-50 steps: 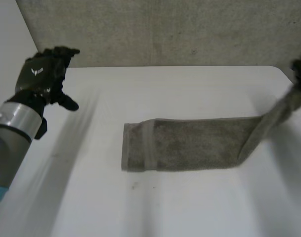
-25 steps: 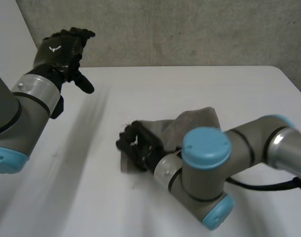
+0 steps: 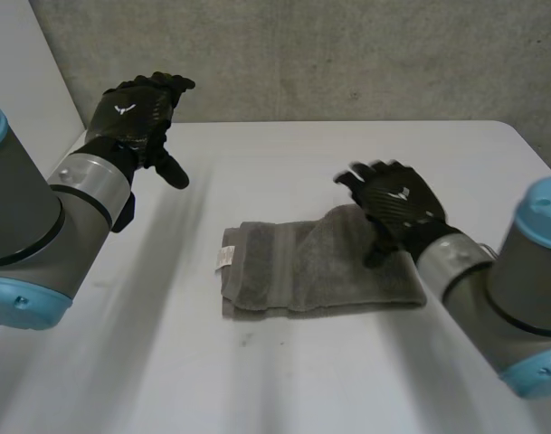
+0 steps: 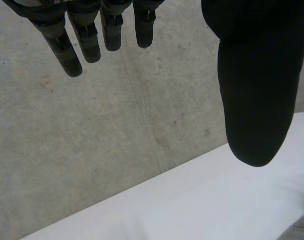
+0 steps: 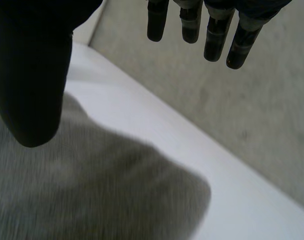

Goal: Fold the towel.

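The right hand [image 3: 397, 201] hangs wide open over the right end of the towel [image 3: 293, 276]. Its fingers [image 3: 356, 176] are spread and straight, and its thumb [image 3: 381, 246] points down at the cloth. From the head view I cannot say for certain whether the thumb tip touches it. In the right wrist view the thumb [image 5: 32, 75] and fingers [image 5: 191, 22] stand far apart, with the towel [image 5: 92, 195] lying under the palm.

The towel is grey and lies flat near the middle of the table [image 3: 284, 380], its long side running left to right. It is folded double, and the upper layer ends in a rounded hump at the far right part, just under the right hand. A small white label [image 3: 223, 258] sticks out at its left end, beside a woven band.

The left hand [image 3: 135, 113] is raised over the far left corner of the white table, well apart from the towel. It is open too, with fingers loosely extended and the thumb [image 3: 171, 172] jutting out. In the left wrist view its fingers [image 4: 67, 47] and thumb [image 4: 251, 85] are held wide, facing the grey wall [image 3: 347, 54] that stands behind the table's far edge.
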Action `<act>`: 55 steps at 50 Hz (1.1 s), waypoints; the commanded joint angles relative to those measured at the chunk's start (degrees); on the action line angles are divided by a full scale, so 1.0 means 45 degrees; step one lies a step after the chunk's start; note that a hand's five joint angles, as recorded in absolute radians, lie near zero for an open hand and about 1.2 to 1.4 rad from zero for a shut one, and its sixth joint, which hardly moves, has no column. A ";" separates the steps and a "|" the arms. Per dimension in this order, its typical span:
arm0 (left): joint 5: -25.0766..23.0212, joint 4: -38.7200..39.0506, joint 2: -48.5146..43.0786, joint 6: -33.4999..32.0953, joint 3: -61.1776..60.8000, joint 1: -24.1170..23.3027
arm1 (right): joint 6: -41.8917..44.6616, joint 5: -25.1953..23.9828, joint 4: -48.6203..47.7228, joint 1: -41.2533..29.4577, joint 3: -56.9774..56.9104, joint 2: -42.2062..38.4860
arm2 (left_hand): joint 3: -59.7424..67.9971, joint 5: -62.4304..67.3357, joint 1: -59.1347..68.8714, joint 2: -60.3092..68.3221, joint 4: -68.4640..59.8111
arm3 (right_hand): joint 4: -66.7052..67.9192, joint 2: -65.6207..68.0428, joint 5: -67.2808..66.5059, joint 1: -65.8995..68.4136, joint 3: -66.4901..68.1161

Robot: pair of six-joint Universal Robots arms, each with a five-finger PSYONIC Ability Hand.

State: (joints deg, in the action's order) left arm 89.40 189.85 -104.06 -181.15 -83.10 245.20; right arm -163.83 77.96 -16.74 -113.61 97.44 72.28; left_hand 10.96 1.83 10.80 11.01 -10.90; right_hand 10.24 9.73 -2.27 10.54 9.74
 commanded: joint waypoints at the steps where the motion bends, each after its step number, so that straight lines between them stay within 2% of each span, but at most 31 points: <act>1: -0.0004 -0.0001 -0.0098 -0.0017 -0.0030 -0.0251 | -0.0018 -0.1231 -0.0167 0.2024 0.1785 -0.0028 | 0.0283 0.0090 0.0319 0.0271 -0.0296 | 0.2657 0.2769 -0.2206 0.2590 0.2768; 3: -0.0004 -0.0001 -0.0137 -0.0017 -0.0030 -0.0270 | 0.0040 -0.1892 -0.0205 0.2685 0.2193 -0.0280 | 0.0283 0.0090 0.0319 0.0271 -0.0296 | 0.5039 0.5151 -0.4588 0.4972 0.5150; 6: 0.0015 -0.0001 -0.0176 -0.0017 -0.0030 -0.0309 | 0.0079 -0.2208 -0.0245 0.2903 0.2293 -0.0594 | 0.0283 0.0090 0.0319 0.0271 -0.0296 | 0.5872 0.5984 -0.5421 0.5805 0.5983; 8: -0.0004 -0.0001 -0.0196 -0.0037 -0.0030 -0.0348 | 0.0176 -0.2675 -0.0342 0.3136 0.2273 -0.1294 | 0.0283 0.0090 0.0319 0.0271 -0.0296 | 0.7657 0.7769 -0.7206 0.7590 0.7768; 9: 0.0015 -0.0001 -0.0215 -0.0037 -0.0049 -0.0368 | 0.0177 -0.2677 -0.0342 0.3137 0.2273 -0.1297 | 0.0283 0.0090 0.0319 0.0271 -0.0296 | 0.7666 0.7778 -0.7215 0.7599 0.7777; 11: 0.0016 -0.0001 -0.0216 -0.0037 -0.0050 -0.0387 | 0.0391 -0.2813 -0.0498 0.3254 0.2137 -0.1706 | 0.0283 0.0090 0.0319 0.0271 -0.0296 | 1.0046 1.0158 -0.9595 0.9979 1.0157; 12: 0.0016 -0.0001 -0.0216 -0.0037 -0.0050 -0.0387 | 0.0392 -0.2813 -0.0499 0.3254 0.2137 -0.1707 | 0.0283 0.0090 0.0319 0.0271 -0.0296 | 1.0059 1.0171 -0.9608 0.9992 1.0170; 13: 0.0016 -0.0001 -0.0216 -0.0037 -0.0050 -0.0387 | 0.0547 -0.2794 -0.0615 0.3274 0.2059 -0.1882 | 0.0283 0.0090 0.0319 0.0271 -0.0296 | 1.1909 1.2021 -1.1458 1.1842 1.2020; 14: 0.0016 -0.0001 -0.0216 -0.0018 -0.0069 -0.0387 | 0.0548 -0.2794 -0.0616 0.3274 0.2059 -0.1883 | 0.0283 0.0090 0.0319 0.0271 -0.0296 | 1.1928 1.2040 -1.1477 1.1861 1.2039; 16: 0.0016 -0.0001 -0.0216 -0.0037 -0.0069 -0.0387 | 0.0879 -0.2657 -0.0966 0.3274 0.1922 -0.2078 | 0.0246 0.0053 0.0282 0.0234 -0.0259 | 1.5491 1.5603 -1.5040 1.5424 1.5602; 22: 0.0016 -0.0001 -0.0177 -0.0037 -0.0050 -0.0387 | 0.1075 -0.2462 -0.1163 0.3274 0.1707 -0.2020 | 0.0246 0.0053 0.0281 0.0234 -0.0259 | 1.5503 1.5615 -1.5052 1.5436 1.5614; 28: 0.0016 -0.0001 -0.0137 -0.0017 -0.0050 -0.0387 | 0.1388 -0.1778 -0.1163 0.2922 0.0613 -0.1356 | 0.0246 0.0053 0.0281 0.0234 -0.0259 | 1.5503 1.5615 -1.5052 1.5436 1.5614; 30: 0.0016 -0.0001 -0.0099 -0.0018 -0.0050 -0.0368 | 0.1310 -0.1623 -0.0968 0.1681 -0.0513 -0.1180 | 0.0208 0.0016 0.0244 0.0196 -0.0222 | 1.5503 1.5615 -1.5052 1.5436 1.5614; 31: 0.0016 -0.0001 -0.0098 -0.0017 -0.0050 -0.0368 | 0.1310 -0.1622 -0.0967 0.1672 -0.0520 -0.1180 | 0.0208 0.0016 0.0244 0.0196 -0.0222 | 1.5503 1.5615 -1.5052 1.5436 1.5614; 33: 0.0035 -0.0001 -0.0079 -0.0017 -0.0050 -0.0368 | 0.1329 -0.1506 -0.0657 -0.0213 -0.1725 -0.1432 | 0.0208 0.0016 0.0244 0.0196 -0.0222 | 1.5503 1.5615 -1.5052 1.5436 1.5614; 36: 0.0113 -0.0020 -0.0020 -0.0017 -0.0050 -0.0368 | 0.1368 -0.1388 -0.0421 -0.0984 -0.2258 -0.1747 | 0.0171 -0.0022 0.0207 0.0159 -0.0184 | 1.5503 1.5615 -1.5052 1.5436 1.5614; 38: 0.0152 -0.0040 0.0038 0.0002 -0.0011 -0.0348 | 0.1524 -0.1135 0.0104 -0.2326 -0.3210 -0.2485 | 0.0134 -0.0059 0.0169 0.0121 -0.0147 | 1.5503 1.5615 -1.5052 1.5436 1.5614; 39: 0.0152 -0.0040 0.0038 0.0002 -0.0011 -0.0348 | 0.1525 -0.1134 0.0107 -0.2332 -0.3215 -0.2489 | 0.0134 -0.0059 0.0169 0.0121 -0.0147 | 1.5503 1.5615 -1.5052 1.5436 1.5614; 41: 0.0172 -0.0040 0.0116 0.0002 -0.0011 -0.0329 | 0.1797 -0.1134 0.0515 -0.3304 -0.3857 -0.3266 | 0.0134 -0.0059 0.0169 0.0121 -0.0147 | 1.5503 1.5615 -1.5052 1.5436 1.5614; 49: 0.0172 -0.0040 0.0253 0.0022 0.0009 -0.0270 | 0.2851 -0.1056 0.0888 -0.4636 -0.4056 -0.4715 | 0.0096 -0.0097 0.0132 0.0084 -0.0109 | 1.5503 1.5615 -1.5052 1.5436 1.5614; 55: 0.0172 -0.0059 0.0253 0.0022 0.0009 -0.0329 | 0.2677 -0.1036 0.1083 -0.4558 -0.3742 -0.4266 | 0.0059 -0.0134 0.0094 0.0047 -0.0072 | 1.5255 1.5367 -1.4804 1.5188 1.5366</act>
State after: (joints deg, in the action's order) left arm 90.18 189.62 -102.90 -181.07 -83.10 243.90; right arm -151.70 73.21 -12.64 -134.46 78.88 51.73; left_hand 10.61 1.83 10.62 10.58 -10.62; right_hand 69.72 69.03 -58.78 79.06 69.61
